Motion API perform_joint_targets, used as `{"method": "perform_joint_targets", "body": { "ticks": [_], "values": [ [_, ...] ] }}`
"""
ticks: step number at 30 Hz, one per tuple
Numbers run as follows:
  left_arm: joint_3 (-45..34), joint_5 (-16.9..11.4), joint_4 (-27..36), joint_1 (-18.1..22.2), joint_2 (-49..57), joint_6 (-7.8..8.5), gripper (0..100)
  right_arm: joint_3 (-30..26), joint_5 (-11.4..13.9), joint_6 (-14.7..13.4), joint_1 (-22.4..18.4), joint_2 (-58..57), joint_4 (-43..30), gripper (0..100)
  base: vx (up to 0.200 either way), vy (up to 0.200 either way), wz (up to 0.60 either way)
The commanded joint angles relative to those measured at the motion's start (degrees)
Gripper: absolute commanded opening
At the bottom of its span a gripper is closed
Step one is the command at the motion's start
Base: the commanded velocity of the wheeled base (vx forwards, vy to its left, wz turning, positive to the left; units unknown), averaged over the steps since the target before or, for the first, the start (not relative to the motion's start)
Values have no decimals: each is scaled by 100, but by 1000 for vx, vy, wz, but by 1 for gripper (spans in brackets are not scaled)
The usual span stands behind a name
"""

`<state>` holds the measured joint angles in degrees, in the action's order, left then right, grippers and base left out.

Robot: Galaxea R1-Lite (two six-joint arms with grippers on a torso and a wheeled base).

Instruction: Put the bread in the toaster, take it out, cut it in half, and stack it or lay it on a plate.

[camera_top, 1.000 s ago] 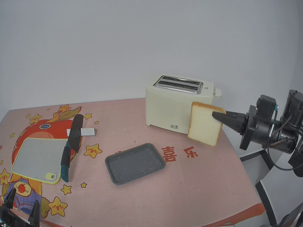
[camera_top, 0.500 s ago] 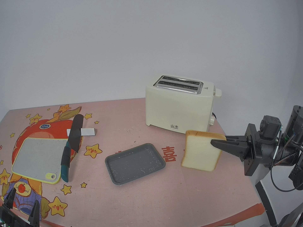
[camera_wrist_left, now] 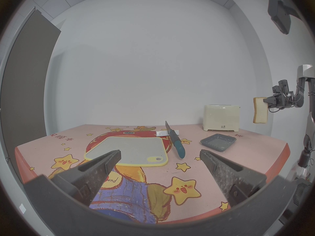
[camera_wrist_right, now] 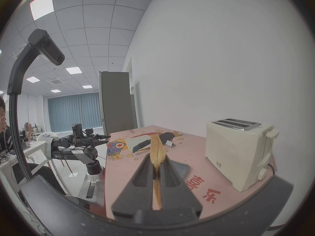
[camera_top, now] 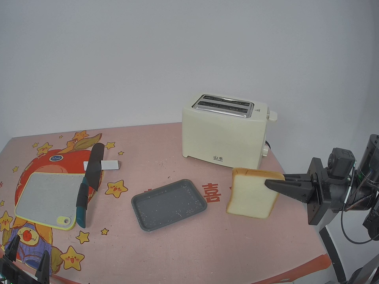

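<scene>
Where the black fingers (camera_top: 285,185) of the right gripper (camera_top: 272,184) meet, they are clamped flat on the upper right corner of the pale, brown-crusted slice of white bread (camera_top: 249,195). The right wrist view shows the slice edge-on, squeezed thin between them. It hangs upright, clear of the pink cartoon-printed desk (camera_top: 221,253), in front of the cream two-slot toaster (camera_top: 221,137) toward its right end, not over the slots.

Risks, as judged:
- The grip is on one corner only. Soft crumb could tear, or the slice could pivot about the pinch when the arm swings, arriving tilted.
- The slots are narrow. A tilted or bowed slice would likely catch the metal rim and fold, or drag out of the fingers.
- A hard squeeze may dent the corner for good.
- The slice hangs near the desk's right edge, so a slip here could send it off the desk.

Further out, a dark grey rectangular tray (camera_top: 169,204) sits near desk centre. A teal-handled black knife (camera_top: 89,178) lies along the right side of the grey, yellow-rimmed cutting board (camera_top: 46,198). At the desk's front left corner the left gripper (camera_wrist_left: 159,153) sits low, fingers spread apart, holding nothing.
</scene>
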<state>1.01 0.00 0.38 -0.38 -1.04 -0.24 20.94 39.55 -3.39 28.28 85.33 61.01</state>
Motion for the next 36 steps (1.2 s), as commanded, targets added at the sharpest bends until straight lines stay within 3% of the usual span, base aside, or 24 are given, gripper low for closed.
{"method": "perform_joint_targets", "body": {
  "ticks": [1, 22, 36],
  "values": [
    [-84, 0, -3, -6, 25, -20, 100, -3, 0, 14, 2, -17, 7, 0, 0, 0, 0],
    [-84, 0, -3, -6, 25, -28, 100, -170, -26, 14, 142, 10, 367, 0, 0, 190, 0],
    [-84, 0, -3, -6, 25, -37, 100, -231, -43, 5, 608, 45, 367, 0, 0, 200, 0]
  ]
}}
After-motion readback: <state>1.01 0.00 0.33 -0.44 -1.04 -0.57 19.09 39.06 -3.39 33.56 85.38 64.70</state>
